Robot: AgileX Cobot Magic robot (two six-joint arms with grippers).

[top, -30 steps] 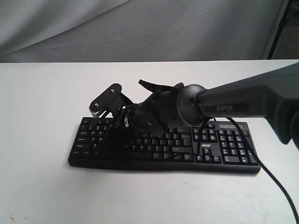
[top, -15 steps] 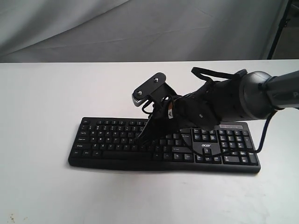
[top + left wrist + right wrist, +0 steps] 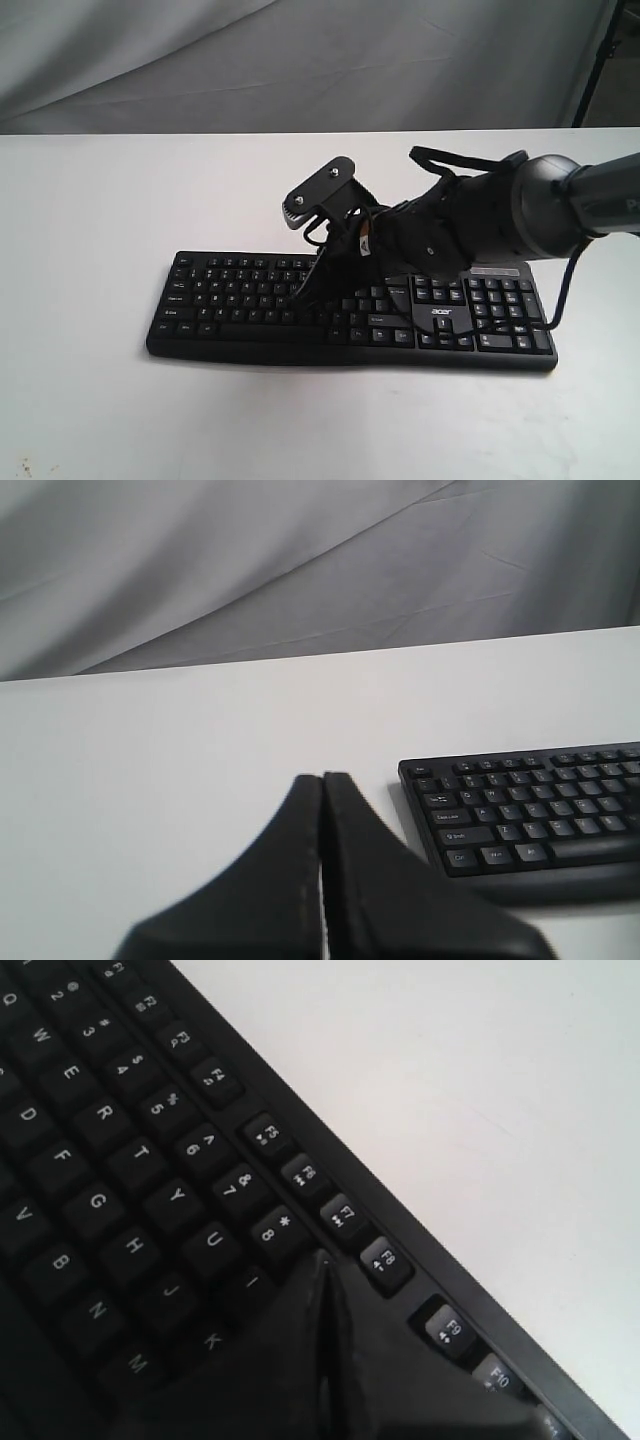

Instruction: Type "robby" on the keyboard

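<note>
From across the room, the black acer keyboard (image 3: pixel 230 300) lies flat on the white table (image 3: pixel 90 200). The right gripper (image 3: pixel 303 290) slants down from the right onto its middle keys.

In the left wrist view, the left gripper (image 3: pixel 322 780) hangs over bare table, jaws pressed together, with the keyboard's end near it.

In the right wrist view, the right gripper's jaws are closed to a single point just beside the 8 key (image 3: pixel 270 1230) — which key it touches, I cannot tell.
</note>
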